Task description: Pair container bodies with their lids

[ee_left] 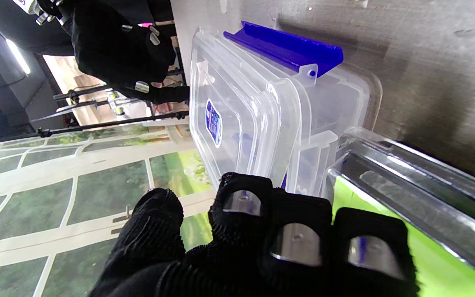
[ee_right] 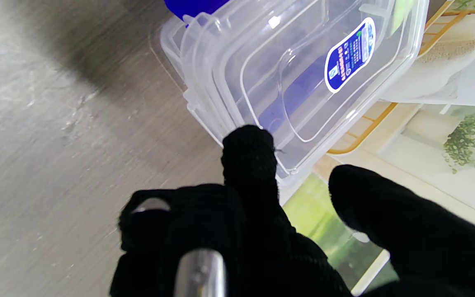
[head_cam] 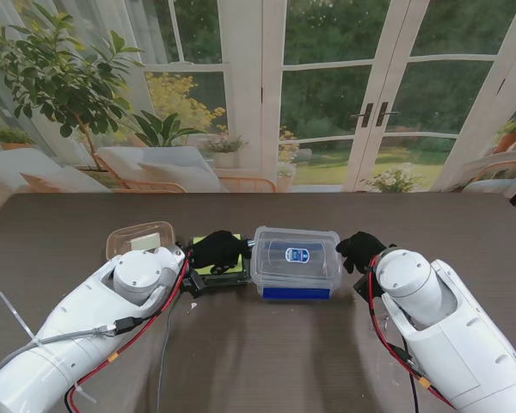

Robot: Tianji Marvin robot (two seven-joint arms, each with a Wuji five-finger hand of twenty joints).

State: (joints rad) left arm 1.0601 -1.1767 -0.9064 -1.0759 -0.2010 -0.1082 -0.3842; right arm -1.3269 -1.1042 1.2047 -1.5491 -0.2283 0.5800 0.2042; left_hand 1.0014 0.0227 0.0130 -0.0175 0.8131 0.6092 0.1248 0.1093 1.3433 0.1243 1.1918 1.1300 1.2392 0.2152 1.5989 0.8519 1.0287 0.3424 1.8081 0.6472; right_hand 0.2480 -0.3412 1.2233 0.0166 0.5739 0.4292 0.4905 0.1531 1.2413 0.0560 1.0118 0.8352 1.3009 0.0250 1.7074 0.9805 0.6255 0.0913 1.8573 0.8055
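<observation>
Black-gloved fingers of the left hand curled close together, resting over a green-lidded container; whether pinching it, cannot tell. Right hand with one finger stretched out to the edge of the clear box, thumb held apart, nothing enclosed.

Largest first: dark brown table, spanning the stand view. At its middle, a clear plastic box with its clear lid seated on top, a blue label at the lid's centre and a blue latch on the side nearer to me. Just beside the box on the left, touching or nearly so, the green-lidded container under the left hand. Farther left, a shallow clear tray, partly hidden behind the left arm.

Shown only by the left wrist view: a clear rim around the green lid. Shown most closely by the right wrist view: the fingertip meeting the box's rim. Shown only by the stand view: the tray.
</observation>
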